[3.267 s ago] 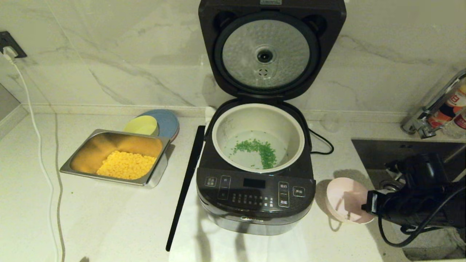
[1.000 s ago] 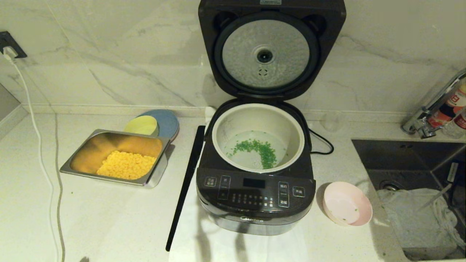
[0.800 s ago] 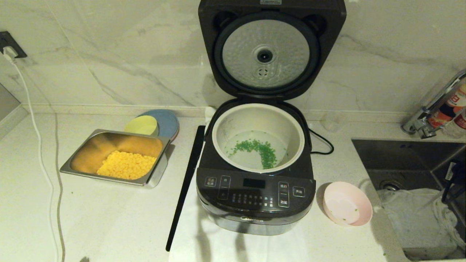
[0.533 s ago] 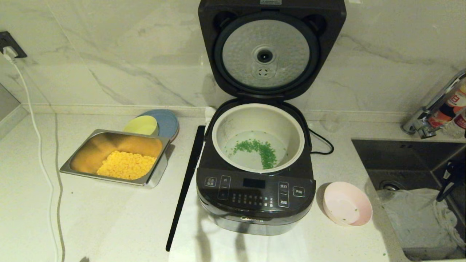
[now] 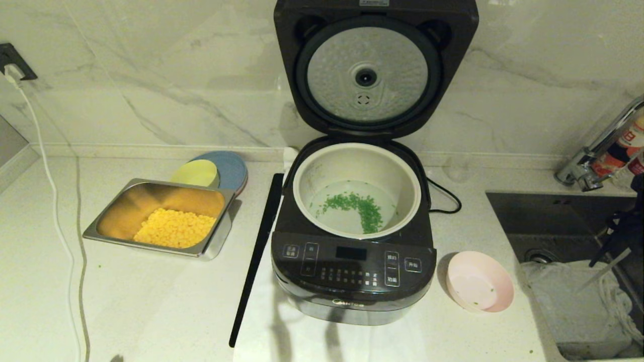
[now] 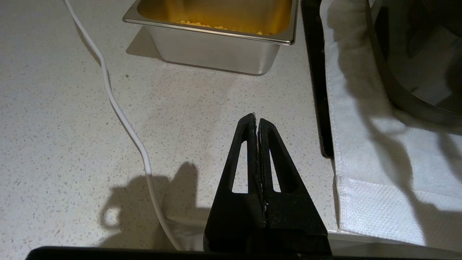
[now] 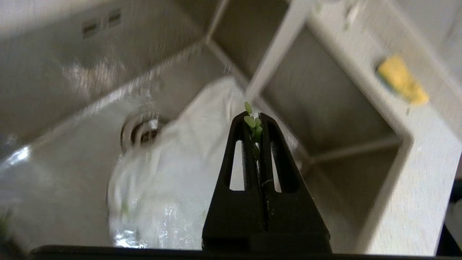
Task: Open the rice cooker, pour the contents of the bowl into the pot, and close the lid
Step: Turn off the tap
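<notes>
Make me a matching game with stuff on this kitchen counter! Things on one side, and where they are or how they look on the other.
Things:
1. green bits
2. lid
3. pink bowl
4. corn

Places or states:
A. in the steel tray
B. standing up open against the wall
C. on the counter to the right of the rice cooker, nearly empty
D. at the bottom of the white pot

Pairs: 1-D, 2-B, 3-C, 4-A

Cut off and blurred
Your lid (image 5: 375,70) loses its top at the frame edge; beside the sink (image 5: 558,221), your right arm (image 5: 621,229) shows only an edge sliver; bottle labels (image 5: 626,146) unreadable.
</notes>
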{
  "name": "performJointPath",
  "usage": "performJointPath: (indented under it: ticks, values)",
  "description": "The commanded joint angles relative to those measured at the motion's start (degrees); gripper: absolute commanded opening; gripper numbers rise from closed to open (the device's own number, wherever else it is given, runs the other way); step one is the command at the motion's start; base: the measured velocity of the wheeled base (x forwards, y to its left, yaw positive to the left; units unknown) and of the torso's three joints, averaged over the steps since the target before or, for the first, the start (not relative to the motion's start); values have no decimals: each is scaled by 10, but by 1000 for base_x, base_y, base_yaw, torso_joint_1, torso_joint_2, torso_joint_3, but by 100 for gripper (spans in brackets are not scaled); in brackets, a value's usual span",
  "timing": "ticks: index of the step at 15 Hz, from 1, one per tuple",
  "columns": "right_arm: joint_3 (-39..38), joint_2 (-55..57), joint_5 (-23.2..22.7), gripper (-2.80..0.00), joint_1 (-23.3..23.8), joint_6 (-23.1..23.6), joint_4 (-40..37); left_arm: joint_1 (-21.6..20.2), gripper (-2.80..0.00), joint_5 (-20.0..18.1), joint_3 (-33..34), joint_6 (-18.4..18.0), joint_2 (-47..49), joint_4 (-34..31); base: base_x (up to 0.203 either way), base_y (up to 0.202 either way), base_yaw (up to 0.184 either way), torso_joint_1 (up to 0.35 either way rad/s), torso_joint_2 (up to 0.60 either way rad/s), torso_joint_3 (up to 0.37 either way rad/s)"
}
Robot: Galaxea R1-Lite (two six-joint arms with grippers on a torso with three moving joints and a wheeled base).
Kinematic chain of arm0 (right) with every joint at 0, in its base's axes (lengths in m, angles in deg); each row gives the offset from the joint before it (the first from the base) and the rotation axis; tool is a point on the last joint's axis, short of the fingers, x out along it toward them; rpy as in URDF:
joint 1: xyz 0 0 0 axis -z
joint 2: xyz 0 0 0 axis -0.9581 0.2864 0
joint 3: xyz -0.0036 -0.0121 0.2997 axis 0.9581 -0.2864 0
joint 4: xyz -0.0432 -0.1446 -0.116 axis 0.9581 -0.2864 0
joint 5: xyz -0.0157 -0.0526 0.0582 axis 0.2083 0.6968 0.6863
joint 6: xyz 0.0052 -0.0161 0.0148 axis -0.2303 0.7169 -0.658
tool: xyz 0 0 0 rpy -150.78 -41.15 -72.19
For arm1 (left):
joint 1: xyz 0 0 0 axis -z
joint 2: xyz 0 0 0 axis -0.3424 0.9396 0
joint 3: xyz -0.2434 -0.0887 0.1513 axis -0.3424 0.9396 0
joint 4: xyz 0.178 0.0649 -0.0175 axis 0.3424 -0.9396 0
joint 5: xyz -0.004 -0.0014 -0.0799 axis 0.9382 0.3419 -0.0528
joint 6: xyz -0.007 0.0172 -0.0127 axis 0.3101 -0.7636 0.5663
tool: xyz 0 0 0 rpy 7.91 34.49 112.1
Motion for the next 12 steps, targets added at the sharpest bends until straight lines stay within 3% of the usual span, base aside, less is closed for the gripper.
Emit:
performJointPath:
  ticks: [1,6,12]
  values:
    - [27,45,14,-280,1,9,34,0,-280,0,5,0,0,0,0,0,0,0,0,0]
    - [68,87,39,-280,-6,57,99,0,-280,0,5,0,0,0,0,0,0,0,0,0]
    - [121,125,47,-280,-15,61,105,0,-280,0,5,0,0,0,0,0,0,0,0,0]
